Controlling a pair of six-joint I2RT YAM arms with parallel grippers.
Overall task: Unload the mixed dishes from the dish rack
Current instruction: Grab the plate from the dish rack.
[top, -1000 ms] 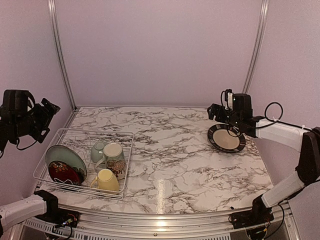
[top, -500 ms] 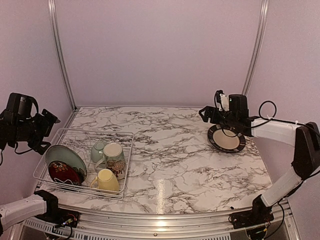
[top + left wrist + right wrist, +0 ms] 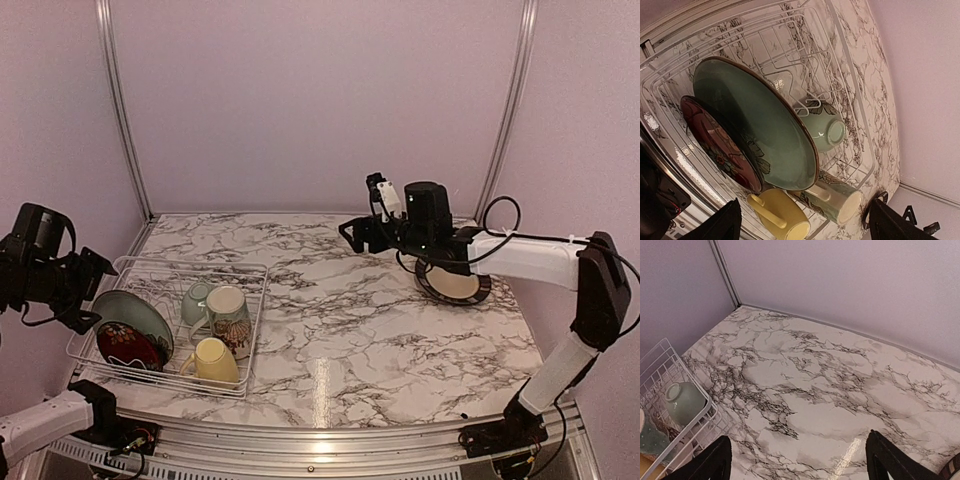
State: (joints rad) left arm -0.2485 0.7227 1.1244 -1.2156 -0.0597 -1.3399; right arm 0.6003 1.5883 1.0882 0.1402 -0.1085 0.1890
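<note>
The top view looks down from behind across the whole counter [image 3: 350,320]. The left wrist view hangs close over the rack [image 3: 790,50]; the right wrist view, farther off, probably catches its corner.

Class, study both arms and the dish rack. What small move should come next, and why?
Probably lower the left gripper onto the top rim of the pale green plate. It hangs open over the left end of the dish rack, where that plate stands on edge beside the dark red plate. The right gripper, open, is far off over mid-table.
</note>
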